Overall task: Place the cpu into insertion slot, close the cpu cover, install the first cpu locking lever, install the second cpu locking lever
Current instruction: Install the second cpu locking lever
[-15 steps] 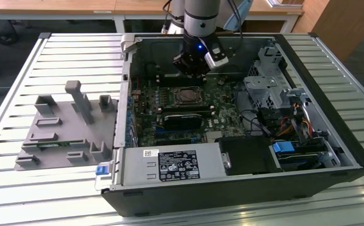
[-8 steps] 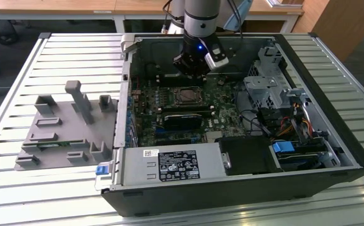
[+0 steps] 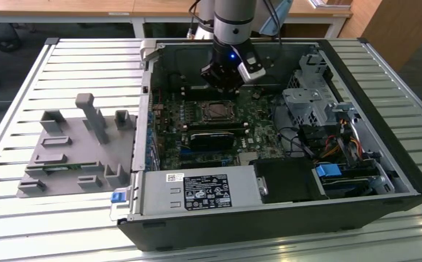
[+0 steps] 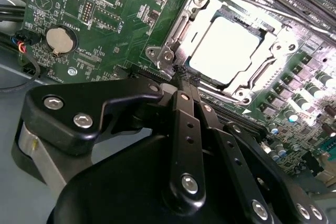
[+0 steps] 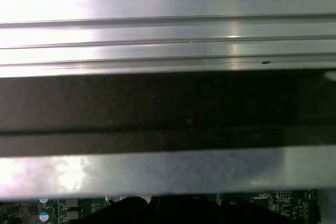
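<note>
Hand [image 4: 181, 72]: fingers together, gripping nothing, tips at corner of insertion slot [image 4: 173, 35]. Cpu [image 4: 223, 51]: seated in slot, cpu cover [image 4: 286, 43] down around it. Motherboard [image 4: 113, 30] inside PC case [image 3: 269, 218] on table [image 3: 22, 218].

My arm [image 3: 234, 16] is a grey cylinder with a black band and a blue light, ending in a black end effector [image 4: 181, 74] of linked bars with silver screws.

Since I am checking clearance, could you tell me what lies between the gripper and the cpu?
In the second wrist view, the cover's silver rim and a metal tab at its edge lie between the gripper and the cpu.
</note>
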`<state>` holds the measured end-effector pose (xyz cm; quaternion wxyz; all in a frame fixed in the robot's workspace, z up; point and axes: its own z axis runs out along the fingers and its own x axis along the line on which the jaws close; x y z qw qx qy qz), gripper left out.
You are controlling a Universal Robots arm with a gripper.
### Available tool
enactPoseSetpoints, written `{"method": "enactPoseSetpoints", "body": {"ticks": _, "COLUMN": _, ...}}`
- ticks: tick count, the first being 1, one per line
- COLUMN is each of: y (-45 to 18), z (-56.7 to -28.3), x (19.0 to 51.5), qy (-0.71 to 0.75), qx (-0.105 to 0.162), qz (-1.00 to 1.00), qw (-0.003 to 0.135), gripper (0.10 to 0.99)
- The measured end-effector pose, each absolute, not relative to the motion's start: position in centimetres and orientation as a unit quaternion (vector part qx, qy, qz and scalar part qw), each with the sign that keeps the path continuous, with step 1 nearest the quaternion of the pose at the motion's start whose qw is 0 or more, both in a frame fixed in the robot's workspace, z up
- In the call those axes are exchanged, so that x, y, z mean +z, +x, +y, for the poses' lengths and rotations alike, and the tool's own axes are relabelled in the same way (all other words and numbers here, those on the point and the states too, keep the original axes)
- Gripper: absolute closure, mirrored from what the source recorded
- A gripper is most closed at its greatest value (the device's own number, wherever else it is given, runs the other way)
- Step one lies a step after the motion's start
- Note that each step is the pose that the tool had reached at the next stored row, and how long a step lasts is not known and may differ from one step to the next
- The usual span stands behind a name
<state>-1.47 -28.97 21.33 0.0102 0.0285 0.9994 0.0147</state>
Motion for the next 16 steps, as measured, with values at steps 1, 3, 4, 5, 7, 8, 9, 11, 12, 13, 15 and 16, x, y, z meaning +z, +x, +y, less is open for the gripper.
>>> {"method": "enactPoseSetpoints", "body": {"ticks": 1, "y": -1.47, "z": -29.02, "x": 21.34, "qy": 0.028, "qx": 0.015, "qz": 0.999, "qw": 0.010, "gripper": 0.980}}
{"method": "enactPoseSetpoints", "body": {"ticks": 3, "y": -1.47, "z": -29.13, "x": 21.33, "qy": 0.028, "qx": 0.015, "qz": 0.999, "qw": 0.010, "gripper": 0.980}}
{"method": "enactPoseSetpoints", "body": {"ticks": 4, "y": -1.47, "z": -29.18, "x": 21.33, "qy": 0.028, "qx": 0.015, "qz": 0.999, "qw": 0.010, "gripper": 0.980}}
{"method": "enactPoseSetpoints", "body": {"ticks": 5, "y": -1.47, "z": -29.22, "x": 21.34, "qy": 0.028, "qx": 0.015, "qz": 0.999, "qw": 0.010, "gripper": 0.980}}
{"method": "enactPoseSetpoints", "body": {"ticks": 7, "y": -1.47, "z": -29.30, "x": 21.33, "qy": 0.028, "qx": 0.015, "qz": 0.999, "qw": 0.010, "gripper": 0.980}}
{"method": "enactPoseSetpoints", "body": {"ticks": 8, "y": -1.47, "z": -29.33, "x": 21.33, "qy": 0.028, "qx": 0.015, "qz": 0.999, "qw": 0.010, "gripper": 0.980}}
{"method": "enactPoseSetpoints", "body": {"ticks": 9, "y": -1.47, "z": -29.36, "x": 21.33, "qy": 0.028, "qx": 0.015, "qz": 0.999, "qw": 0.010, "gripper": 0.980}}
{"method": "enactPoseSetpoints", "body": {"ticks": 11, "y": -1.47, "z": -29.41, "x": 21.33, "qy": 0.028, "qx": 0.015, "qz": 0.999, "qw": 0.010, "gripper": 0.980}}
{"method": "enactPoseSetpoints", "body": {"ticks": 12, "y": -1.47, "z": -29.44, "x": 21.33, "qy": 0.028, "qx": 0.015, "qz": 0.999, "qw": 0.010, "gripper": 0.980}}
{"method": "enactPoseSetpoints", "body": {"ticks": 13, "y": -1.47, "z": -29.47, "x": 21.34, "qy": 0.028, "qx": 0.015, "qz": 0.999, "qw": 0.010, "gripper": 0.980}}
{"method": "enactPoseSetpoints", "body": {"ticks": 15, "y": -1.47, "z": -29.54, "x": 21.33, "qy": 0.028, "qx": 0.015, "qz": 0.999, "qw": 0.010, "gripper": 0.980}}
{"method": "enactPoseSetpoints", "body": {"ticks": 16, "y": -1.47, "z": -29.57, "x": 21.33, "qy": 0.028, "qx": 0.015, "qz": 0.999, "qw": 0.010, "gripper": 0.980}}
